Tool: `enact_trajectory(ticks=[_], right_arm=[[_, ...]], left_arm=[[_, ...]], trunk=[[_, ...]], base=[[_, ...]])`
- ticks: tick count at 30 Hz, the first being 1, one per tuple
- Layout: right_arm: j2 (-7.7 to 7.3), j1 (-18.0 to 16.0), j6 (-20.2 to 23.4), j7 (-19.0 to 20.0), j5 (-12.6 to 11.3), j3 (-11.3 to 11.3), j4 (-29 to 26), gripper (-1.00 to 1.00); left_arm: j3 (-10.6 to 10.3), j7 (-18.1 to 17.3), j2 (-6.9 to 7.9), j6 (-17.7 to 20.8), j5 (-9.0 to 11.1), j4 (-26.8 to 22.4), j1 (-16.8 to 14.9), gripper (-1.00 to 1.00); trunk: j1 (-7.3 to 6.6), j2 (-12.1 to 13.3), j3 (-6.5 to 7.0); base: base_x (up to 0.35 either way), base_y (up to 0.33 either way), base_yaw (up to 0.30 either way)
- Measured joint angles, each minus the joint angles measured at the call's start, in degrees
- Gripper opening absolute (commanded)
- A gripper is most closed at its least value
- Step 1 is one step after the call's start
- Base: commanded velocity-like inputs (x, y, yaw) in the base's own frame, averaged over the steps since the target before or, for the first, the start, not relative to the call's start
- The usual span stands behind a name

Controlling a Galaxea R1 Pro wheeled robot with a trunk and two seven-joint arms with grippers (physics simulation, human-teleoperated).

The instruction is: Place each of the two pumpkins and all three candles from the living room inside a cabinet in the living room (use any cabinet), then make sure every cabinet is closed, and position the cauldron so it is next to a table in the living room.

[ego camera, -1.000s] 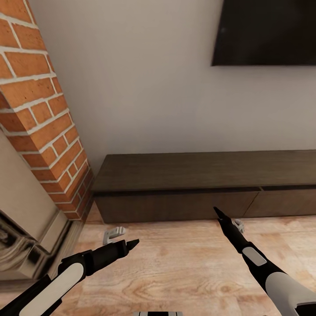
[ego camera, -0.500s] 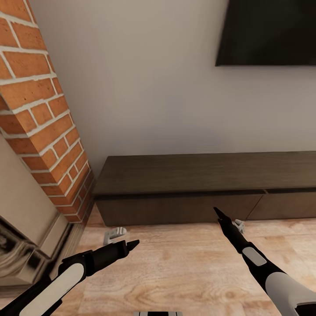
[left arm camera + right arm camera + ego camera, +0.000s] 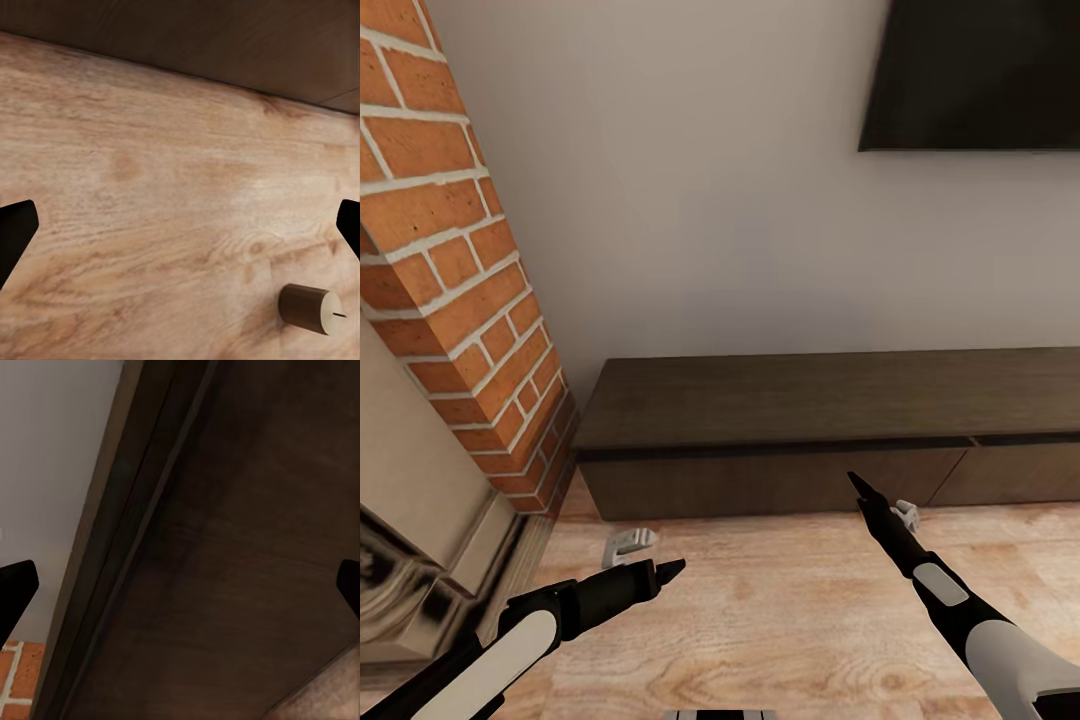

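Evidently both the left gripper [image 3: 180, 229] and right gripper [image 3: 180, 585] gape wide, empty. Cabinet [image 3: 830, 425] drawers sit shut and handleless; judged risk: fingertips slip off the front, or nudge the candle [image 3: 310, 308] lying near.

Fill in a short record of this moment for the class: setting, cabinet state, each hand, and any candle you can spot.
setting: wooden floor by brick fireplace
cabinet: drawer fronts flush, appear closed
left hand: over the floor, fingers apart, empty
right hand: pointing at the cabinet front, fingers apart, empty
candle: lying on its side on the floor
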Motion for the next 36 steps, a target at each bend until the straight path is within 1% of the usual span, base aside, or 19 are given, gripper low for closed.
enact_trajectory(ticks=[1,2,3,5,6,8,11,12,36], right_arm=[[-0.03,0.0,0.0,0.1,-0.4,0.0,0.0,1.00],[-0.06,0.0,0.0,1.6,-1.5,0.0,0.0,1.00],[-0.06,0.0,0.1,3.2,-1.8,0.0,0.0,1.00],[-0.07,0.0,0.6,6.5,-2.2,0.1,0.0,1.00],[-0.08,0.0,1.5,8.6,-2.4,0.2,0.0,1.00],[-0.13,0.0,1.9,9.2,-2.5,0.2,0.0,1.00],[-1.13,0.0,1.9,9.5,-2.5,0.1,0.0,1.00],[-1.23,0.0,2.0,9.4,-2.5,0.2,0.0,1.00],[-1.31,0.0,1.9,9.7,-2.1,0.3,0.0,1.00]], left_arm=[[0.0,-0.1,-0.01,0.0,0.0,-0.1,0.0,1.00],[0.0,-1.2,0.01,0.0,0.0,-0.1,0.0,1.00],[0.0,-2.3,0.06,0.0,0.0,-0.2,0.0,1.00],[0.1,-5.4,0.20,0.1,0.0,-0.2,0.0,1.00],[0.2,-8.5,0.30,0.1,0.0,-0.2,0.0,1.00],[0.3,-9.4,0.34,0.1,0.1,-0.2,0.0,1.00],[0.4,-9.8,0.40,0.1,0.1,-0.2,0.0,1.00],[0.4,-9.8,0.41,0.1,0.1,-0.2,0.0,1.00],[0.4,-9.8,0.41,0.2,0.1,-0.1,0.0,1.00]], trunk=[[0.00,0.0,0.00],[0.00,0.0,0.00],[0.00,0.0,0.00],[0.00,0.0,0.00],[0.00,0.0,0.00],[0.00,0.0,0.00],[0.08,0.0,-0.66],[0.11,0.0,-0.88],[0.72,-0.4,-6.20]], base=[[0.000,0.000,0.000],[0.000,0.000,0.000],[0.000,0.000,0.000],[0.000,0.000,0.000],[0.000,0.000,0.000],[0.000,0.000,0.000],[0.000,0.000,0.000],[0.000,0.000,0.000],[0.000,0.000,0.000]])
